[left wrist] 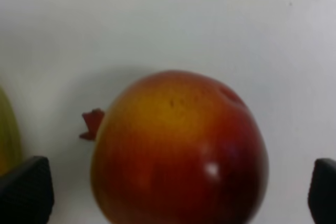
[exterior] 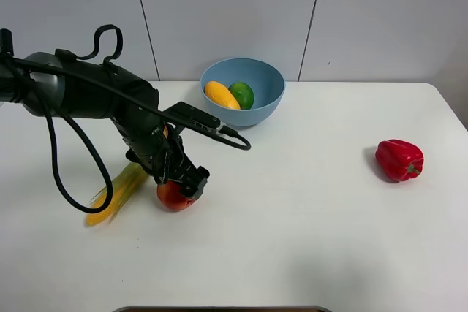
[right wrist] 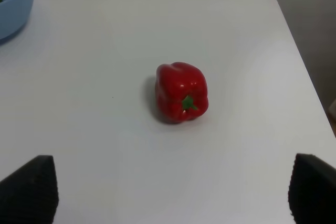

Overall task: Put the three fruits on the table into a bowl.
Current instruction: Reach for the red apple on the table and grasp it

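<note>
Exterior high, left arm: The black left arm reaches down over the white worktop (exterior: 307, 239). Its left end effector (exterior: 186, 180) sits right over the red apple (exterior: 172, 196).
Exterior high, apple: The fruit lies on the worktop in the left half of the scene, outside the bowl and well apart from it.
Exterior high, bowl: The light-blue bowl (exterior: 257, 113) stands near the worktop's far edge. The yellow-orange mango (exterior: 221, 95) and the green lime (exterior: 242, 95) lie side by side inside it.
Exterior high, other produce: A corn cob (exterior: 117, 191) lies just beside the apple, on its left. A red bell pepper (exterior: 399, 159) sits alone at the far right.
Left wrist, grasp: The apple, red with a yellow patch and a small red nub on one side, fills the middle. The black fingers (left wrist: 25, 190) stand spread wide, one on either side of the fruit. White worktop shows between each finger and the fruit, so nothing is gripped.
Left wrist, margin: A sliver of the yellow-green corn cob shows beside one finger.
Right wrist: The right end effector (right wrist: 170, 192) is spread wide and empty above bare worktop. The bell pepper lies ahead of it, green stem toward the camera, and part of the bowl's wall shows beyond.
</note>
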Available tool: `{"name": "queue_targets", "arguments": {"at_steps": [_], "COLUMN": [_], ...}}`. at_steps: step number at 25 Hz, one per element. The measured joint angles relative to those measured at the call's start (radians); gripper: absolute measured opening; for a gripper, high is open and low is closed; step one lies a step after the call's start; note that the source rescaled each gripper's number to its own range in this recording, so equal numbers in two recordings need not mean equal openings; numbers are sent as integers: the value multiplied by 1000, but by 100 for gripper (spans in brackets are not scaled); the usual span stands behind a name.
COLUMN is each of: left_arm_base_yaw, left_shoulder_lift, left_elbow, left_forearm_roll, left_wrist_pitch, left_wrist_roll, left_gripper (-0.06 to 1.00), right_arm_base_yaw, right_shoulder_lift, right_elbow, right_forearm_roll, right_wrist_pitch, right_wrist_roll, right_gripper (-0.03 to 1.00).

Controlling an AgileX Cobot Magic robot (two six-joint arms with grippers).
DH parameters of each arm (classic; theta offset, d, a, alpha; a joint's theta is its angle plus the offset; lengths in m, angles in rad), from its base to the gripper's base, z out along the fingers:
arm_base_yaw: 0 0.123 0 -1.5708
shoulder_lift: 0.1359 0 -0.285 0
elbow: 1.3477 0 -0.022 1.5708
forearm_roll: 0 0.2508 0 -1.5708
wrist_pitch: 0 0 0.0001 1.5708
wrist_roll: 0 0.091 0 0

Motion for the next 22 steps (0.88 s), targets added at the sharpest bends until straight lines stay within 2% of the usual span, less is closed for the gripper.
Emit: {"name": "queue_targets", "arguments": {"at_steps": [22], "left_arm_base_yaw": [0], "left_shoulder_lift": [135], "left_elbow": [0], "left_forearm_roll": [0], "left_wrist_pitch": [-88], "left_wrist_roll": [0], "left_gripper": [100], "right_arm_base_yaw": [0], "right_shoulder_lift": [0], "right_elbow": [0], "right_forearm_roll": [0], "right_wrist_pitch": [0], "right_wrist_roll": [0], "right_gripper": [91]}}
